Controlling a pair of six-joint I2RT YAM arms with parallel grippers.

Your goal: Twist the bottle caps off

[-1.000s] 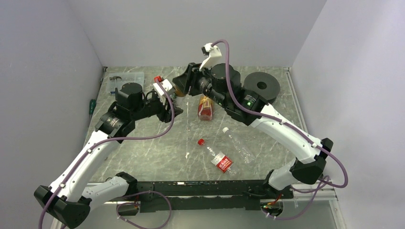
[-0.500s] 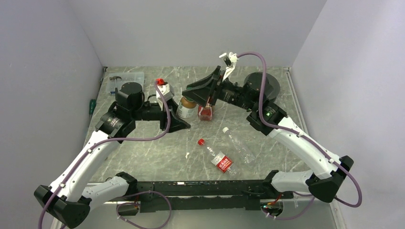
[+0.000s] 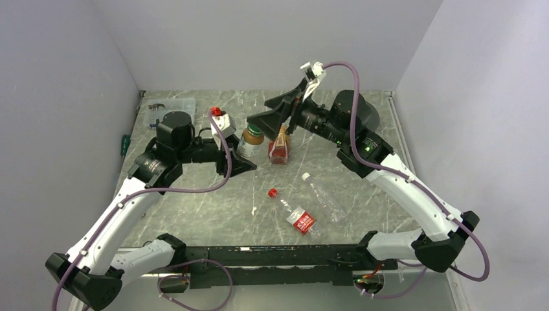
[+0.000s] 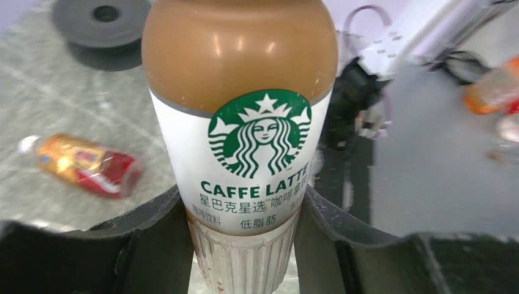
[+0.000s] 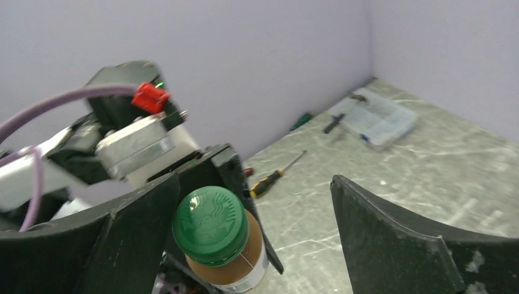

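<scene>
The round green plastic screw cap (image 5: 210, 225) tops the tilted clear plastic latte bottle (image 4: 242, 141), which is full of tan liquid. The bottle is probably fairly heavy, stiff-walled and slick across its glossy white label, so the cap's rim looks like the place to take hold. The left gripper (image 4: 242, 245) pinches the bottle's fluted foot toward the back of the grey veined bench (image 3: 194, 201), while the right gripper (image 5: 255, 184) stands spread wide around the cap, which lies close beside one black finger.
</scene>
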